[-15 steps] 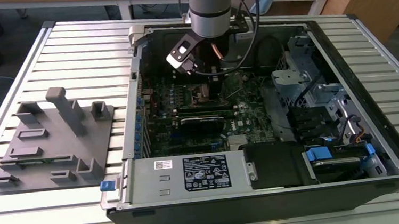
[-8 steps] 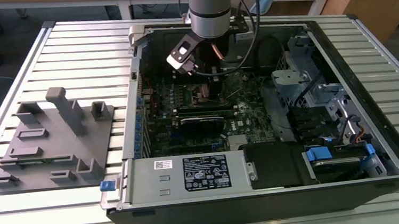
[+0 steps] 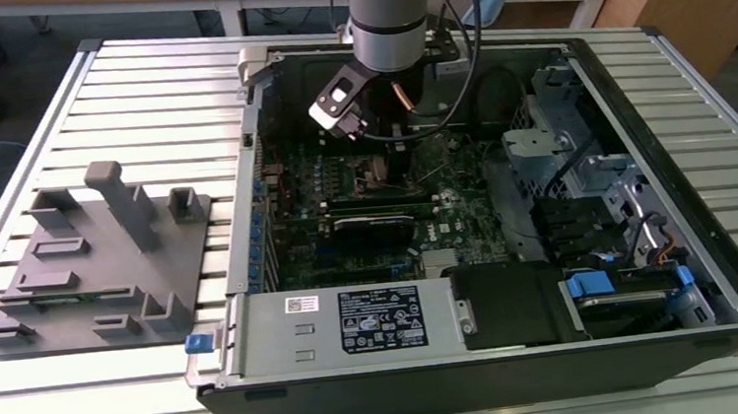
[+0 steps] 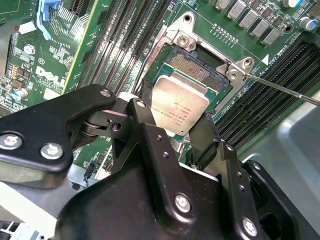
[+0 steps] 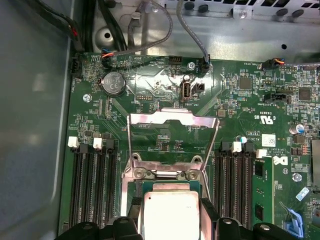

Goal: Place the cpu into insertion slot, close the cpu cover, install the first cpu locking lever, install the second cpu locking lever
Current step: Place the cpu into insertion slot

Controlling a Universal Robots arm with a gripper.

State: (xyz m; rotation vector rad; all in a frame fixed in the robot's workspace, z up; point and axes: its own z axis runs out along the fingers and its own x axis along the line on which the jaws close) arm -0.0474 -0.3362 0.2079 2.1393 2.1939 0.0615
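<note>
Gripper clamps cpu by opposite edges, tilted over insertion slot (cpu cover standing open).

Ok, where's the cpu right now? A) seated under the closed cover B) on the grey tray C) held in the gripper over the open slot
C: the gripper clamps the cpu over the insertion slot, whose contacts show bare, and the cpu cover stands raised.

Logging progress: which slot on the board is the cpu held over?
The square insertion slot with the silver rim, not the long black memory slots flanking it. The cpu, gripped in the jaws, hangs partly over it.
</note>
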